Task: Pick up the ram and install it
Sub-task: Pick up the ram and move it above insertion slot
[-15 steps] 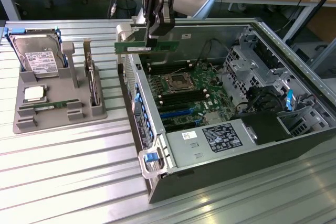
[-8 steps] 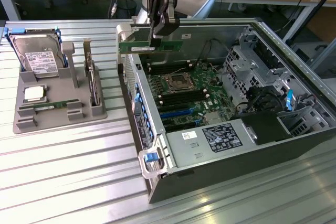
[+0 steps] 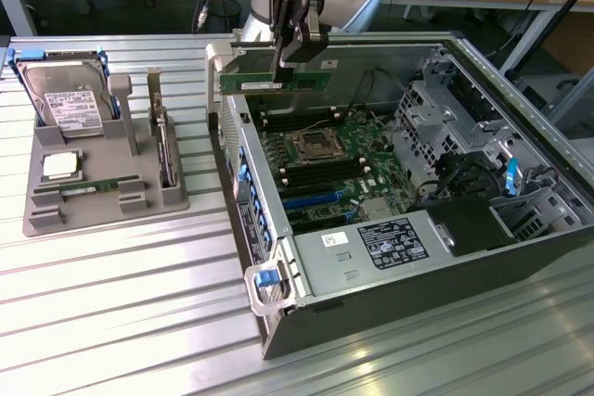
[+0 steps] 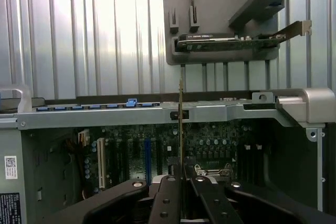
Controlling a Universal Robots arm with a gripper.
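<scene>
One table [image 3: 111, 312]: shiny ribbed metal slats, spread out well below the gripper [image 3: 295, 55].
Computer case [image 3: 418, 308]: dark sheet-metal box lying on its side with the lid off, directly under the gripper; silver rims, blue plastic latches along one wall.
Green motherboard [image 3: 325, 166]: flat board inside the case, below the gripper; a square metal-framed socket sits between rows of long, narrow black slots.
Grey holder [image 3: 102, 194]: matte moulded plastic tray with upright posts and slots, well to the side of the gripper, toward the exterior view's left.
Boxy hard drive [image 3: 65, 99]: silver metal block with a white label, propped at the holder's far end, apart from the gripper.
Black gripper: two slim metal fingers pinched close together on the top edge of the ram [image 3: 251, 82].
Held ram: thin, long green circuit stick, level and edge-down, hanging from the fingers in the air above the case's far side, clear of the slots.
Upright expansion card [image 3: 165, 146]: stands on edge in the holder, bracket end up, away from the gripper.
Square processor chip [image 3: 59, 166]: silver, flat in the holder, farthest from the gripper.
</scene>
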